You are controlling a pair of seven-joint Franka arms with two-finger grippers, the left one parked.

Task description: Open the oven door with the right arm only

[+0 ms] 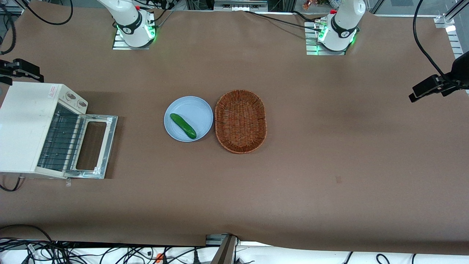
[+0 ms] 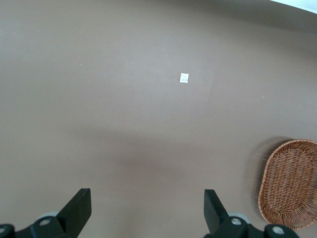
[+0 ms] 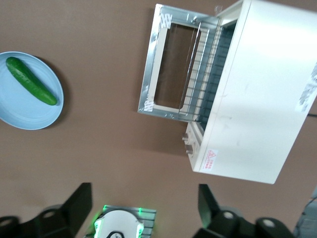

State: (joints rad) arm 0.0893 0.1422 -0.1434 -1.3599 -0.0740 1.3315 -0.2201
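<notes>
The silver-framed, glass-windowed oven door (image 1: 96, 146) lies folded flat on the brown table (image 1: 329, 165), task apparently done, so the black gripper (image 3: 141, 210) hovers above, spread wide, empty.

- Blue plate (image 1: 198, 110) near mid tabletop (image 1: 329, 165), brown covering.
- Cucumber (image 1: 183, 125) lying diagonal on plate, green, whole.
- Wicker basket (image 1: 240, 121) just beside plate, toward parked arm's end; oval, nothing in it.
- Small white tag (image 2: 184, 78) on tabletop, well apart from basket.
- Cables (image 1: 55, 251) bunched along tabletop edge nearest front cam.
- Right claw (image 3: 141, 198) up high over the tabletop, fingers apart.
</notes>
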